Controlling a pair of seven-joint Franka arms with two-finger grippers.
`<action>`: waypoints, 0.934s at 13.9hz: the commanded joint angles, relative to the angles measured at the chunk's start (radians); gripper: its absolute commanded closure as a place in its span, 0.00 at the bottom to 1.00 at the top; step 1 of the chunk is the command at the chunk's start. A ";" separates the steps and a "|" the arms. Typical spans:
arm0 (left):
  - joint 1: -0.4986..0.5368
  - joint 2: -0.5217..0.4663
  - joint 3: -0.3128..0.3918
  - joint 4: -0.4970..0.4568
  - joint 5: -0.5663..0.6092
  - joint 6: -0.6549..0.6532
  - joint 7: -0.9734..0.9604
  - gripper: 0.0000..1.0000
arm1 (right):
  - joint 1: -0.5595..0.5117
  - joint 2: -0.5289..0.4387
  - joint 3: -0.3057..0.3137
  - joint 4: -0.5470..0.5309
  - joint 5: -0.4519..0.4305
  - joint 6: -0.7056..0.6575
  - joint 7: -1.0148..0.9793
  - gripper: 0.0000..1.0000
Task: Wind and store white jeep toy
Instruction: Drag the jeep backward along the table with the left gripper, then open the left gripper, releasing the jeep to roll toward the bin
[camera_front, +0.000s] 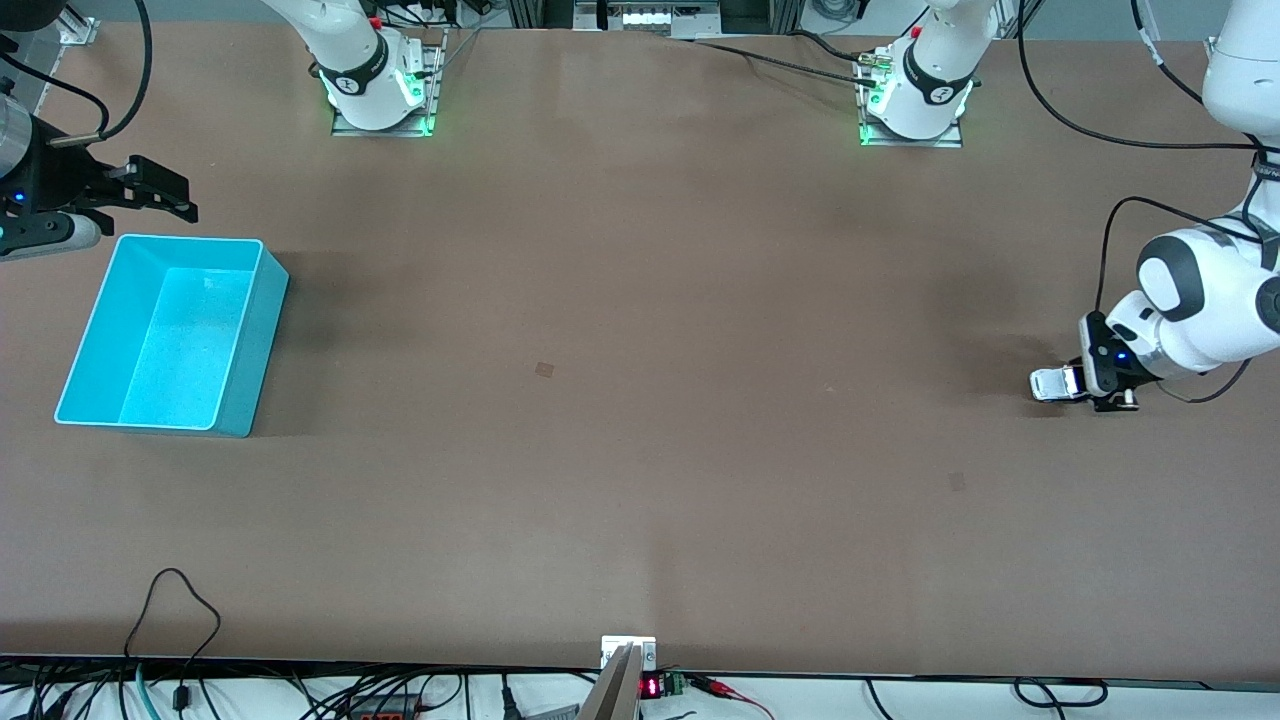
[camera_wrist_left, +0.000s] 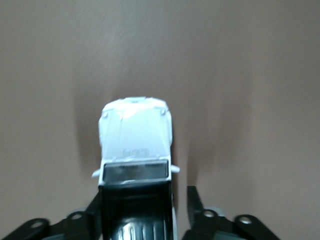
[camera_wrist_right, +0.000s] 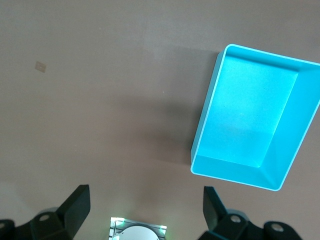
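The white jeep toy (camera_front: 1050, 383) stands on the table at the left arm's end; its white hood and black roof show in the left wrist view (camera_wrist_left: 135, 135). My left gripper (camera_front: 1088, 386) is low at the table with its fingers on either side of the jeep's rear (camera_wrist_left: 145, 194). One finger lies against the roof's side and a gap shows at the other finger (camera_wrist_left: 194, 200), so it is open. The cyan bin (camera_front: 190, 241) is empty at the right arm's end. My right gripper (camera_front: 160, 192) hangs open and empty over the table beside the bin (camera_wrist_right: 145, 190).
The bin also shows in the right wrist view (camera_wrist_right: 204, 120). The right arm's base plate (camera_wrist_right: 137, 229) shows below the right gripper. Cables lie along the table's edges. A small tape mark (camera_front: 544, 369) is at mid table.
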 joint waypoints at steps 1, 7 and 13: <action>0.009 -0.037 -0.054 0.073 0.001 -0.140 0.021 0.00 | 0.004 -0.016 -0.001 -0.014 -0.012 0.002 0.011 0.00; 0.002 -0.132 -0.118 0.078 -0.002 -0.187 0.017 0.00 | 0.004 -0.016 -0.001 -0.014 -0.012 0.002 0.011 0.00; -0.025 -0.182 -0.175 0.073 -0.004 -0.211 0.014 0.00 | 0.004 -0.016 -0.001 -0.013 -0.012 0.002 0.011 0.00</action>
